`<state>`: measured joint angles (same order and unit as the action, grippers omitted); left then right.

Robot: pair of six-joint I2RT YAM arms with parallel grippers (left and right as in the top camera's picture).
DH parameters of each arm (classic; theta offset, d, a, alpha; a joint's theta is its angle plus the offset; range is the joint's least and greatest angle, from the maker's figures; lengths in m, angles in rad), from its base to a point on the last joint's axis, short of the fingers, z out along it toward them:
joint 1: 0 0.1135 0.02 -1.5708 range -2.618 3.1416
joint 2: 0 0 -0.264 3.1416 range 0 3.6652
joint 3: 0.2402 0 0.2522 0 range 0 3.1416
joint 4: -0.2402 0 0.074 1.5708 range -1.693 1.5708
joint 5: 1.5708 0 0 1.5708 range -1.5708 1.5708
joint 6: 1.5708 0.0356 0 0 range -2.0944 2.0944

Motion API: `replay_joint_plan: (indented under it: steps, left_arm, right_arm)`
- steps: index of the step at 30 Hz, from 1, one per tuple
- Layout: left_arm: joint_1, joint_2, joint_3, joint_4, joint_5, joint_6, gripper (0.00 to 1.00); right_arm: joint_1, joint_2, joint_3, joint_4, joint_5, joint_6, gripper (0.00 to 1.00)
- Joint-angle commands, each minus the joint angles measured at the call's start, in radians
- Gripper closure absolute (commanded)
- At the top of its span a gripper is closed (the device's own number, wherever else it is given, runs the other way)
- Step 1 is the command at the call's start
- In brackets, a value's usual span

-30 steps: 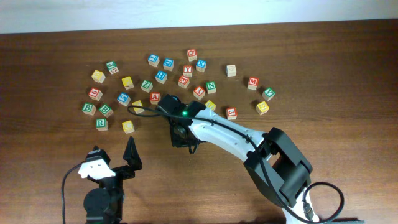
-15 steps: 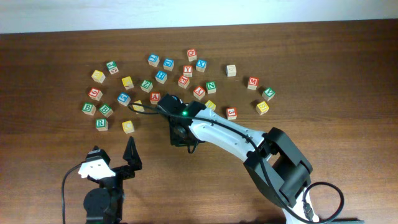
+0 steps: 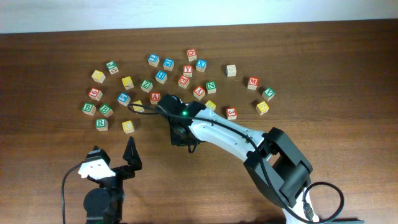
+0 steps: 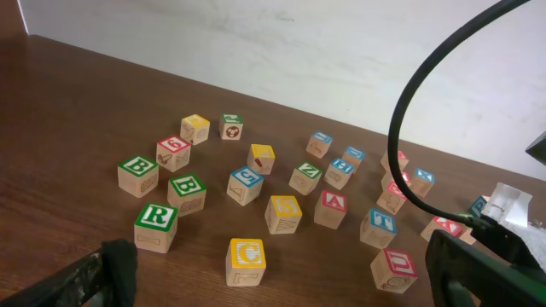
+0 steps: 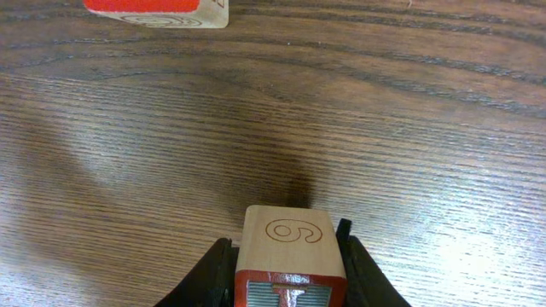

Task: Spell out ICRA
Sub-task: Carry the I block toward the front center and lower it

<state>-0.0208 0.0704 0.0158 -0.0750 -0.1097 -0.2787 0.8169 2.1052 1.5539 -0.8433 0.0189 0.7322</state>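
My right gripper is low over the table's middle, its fingers against both sides of the I cube. That cube has a green-printed I on its near face and a 6 on top, and it rests on the wood. The overhead view hides it under the gripper. The yellow C cube, green R cube and red A cube lie loose to the left. My left gripper stands open near the front edge, holding nothing.
Several other letter cubes lie in an arc across the far half of the table, among them two green B cubes. A red-faced cube sits just ahead of the right gripper. The right arm slants across the table's middle.
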Motion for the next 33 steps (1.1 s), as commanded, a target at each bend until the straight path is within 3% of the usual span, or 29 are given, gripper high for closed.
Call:
replay_joint_plan:
  steps: [1,18,24,33]
  left_arm:
    - [0.002,-0.004,-0.006,0.002,-0.011,0.015,0.01]
    - [0.002,-0.004,-0.006,0.002,-0.011,0.015,0.01]
    - [0.002,-0.004,-0.006,0.002,-0.011,0.015,0.01]
    - [0.002,-0.004,-0.006,0.002,-0.011,0.015,0.01]
  right_arm:
    - [0.006,0.016,0.000,-0.001,0.020,-0.003,0.72]
    - [0.006,0.016,0.000,-0.008,0.020,0.010,0.77]
    - [0.006,0.016,0.000,-0.004,0.020,0.010,0.70]
    - [0.003,0.016,0.000,0.001,0.020,0.036,0.69]
